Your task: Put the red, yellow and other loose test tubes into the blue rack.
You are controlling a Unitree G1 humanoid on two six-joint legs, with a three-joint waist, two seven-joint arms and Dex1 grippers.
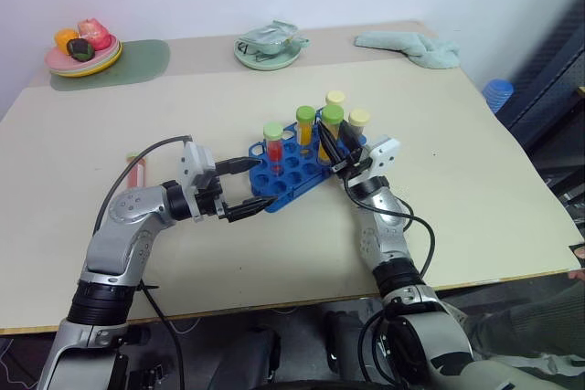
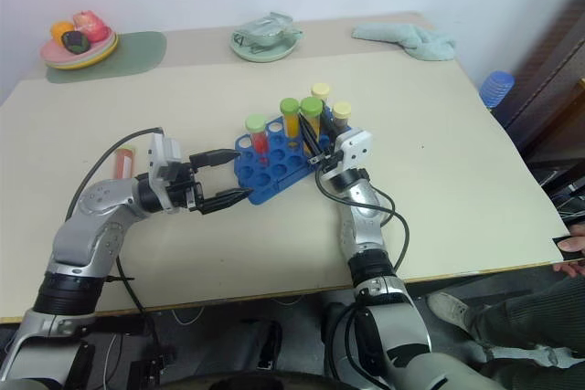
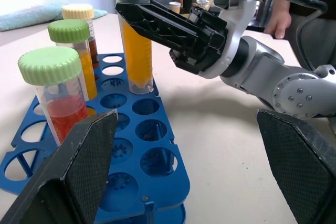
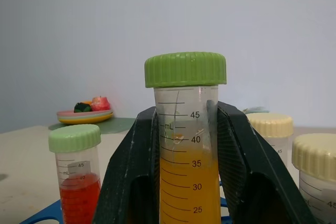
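Observation:
The blue rack (image 1: pixel 291 171) stands mid-table with several capped tubes upright in it, among them a red tube (image 1: pixel 272 148) with a green cap. My right gripper (image 1: pixel 329 141) is shut on a yellow tube (image 4: pixel 185 145) with a green cap, upright at the rack's far right side. In the left wrist view that tube's rounded lower end (image 3: pixel 138 85) shows just over the rack's top. My left gripper (image 1: pixel 265 182) is open, its fingers (image 3: pixel 79 171) either side of the rack's near left corner. A loose red tube (image 2: pixel 122 160) lies on the table behind my left arm.
At the back of the table are a plate of toy fruit (image 1: pixel 82 50) on a green mat (image 1: pixel 142 61), a round green plate (image 1: pixel 268 47) and a teal cloth (image 1: pixel 407 47). A person's hand (image 2: pixel 571 244) rests at the table's near right edge.

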